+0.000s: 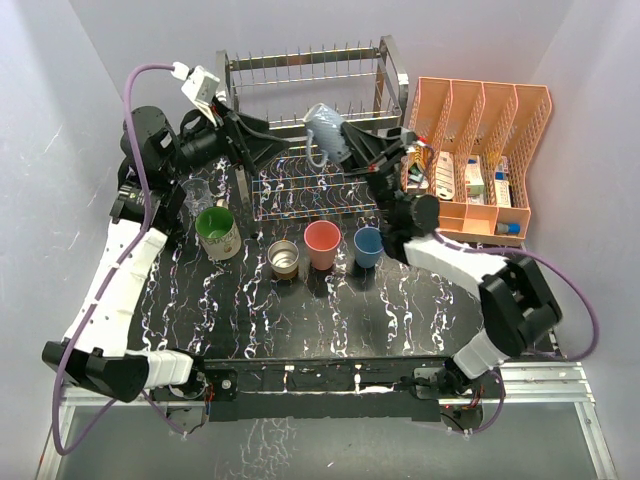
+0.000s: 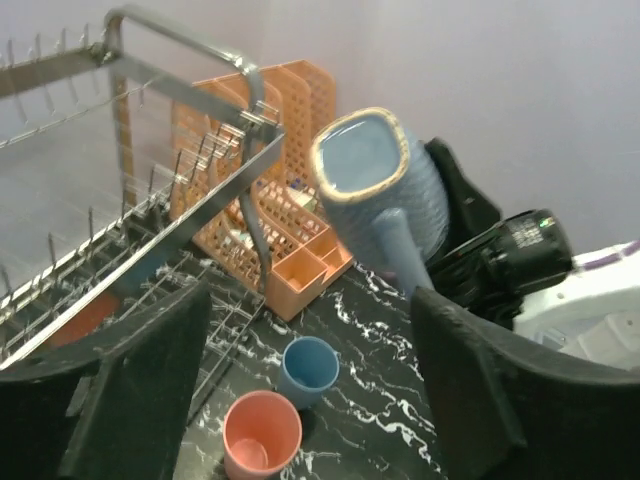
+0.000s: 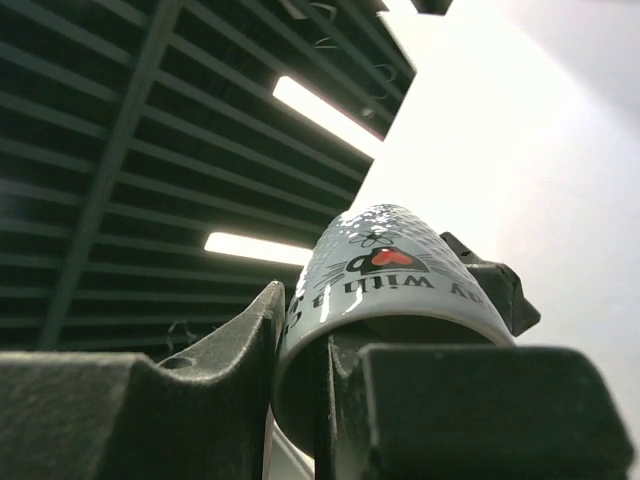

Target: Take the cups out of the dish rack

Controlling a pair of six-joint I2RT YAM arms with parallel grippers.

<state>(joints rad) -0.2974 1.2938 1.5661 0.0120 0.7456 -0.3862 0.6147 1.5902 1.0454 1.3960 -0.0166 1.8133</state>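
My right gripper [image 1: 350,142] is shut on the rim of a grey-blue handled mug [image 1: 325,128], holding it tilted in the air over the lower tier of the silver dish rack [image 1: 300,65]. In the right wrist view one finger [image 3: 200,390] is outside the mug [image 3: 400,260] and the other is inside. My left gripper [image 1: 272,146] stands open just left of the mug, with nothing between its fingers [image 2: 150,380]. In front of the rack stand a dark green mug [image 1: 215,230], a metal cup [image 1: 284,258], a salmon-pink tumbler [image 1: 322,243], a light-blue tumbler [image 1: 368,246] and a clear glass [image 1: 195,192].
An orange slotted organizer [image 1: 480,130] with small boxes in it stands right of the rack. White walls close in the table at the left, back and right. In the left wrist view the pink tumbler [image 2: 262,435] and blue tumbler [image 2: 308,368] lie below the open fingers.
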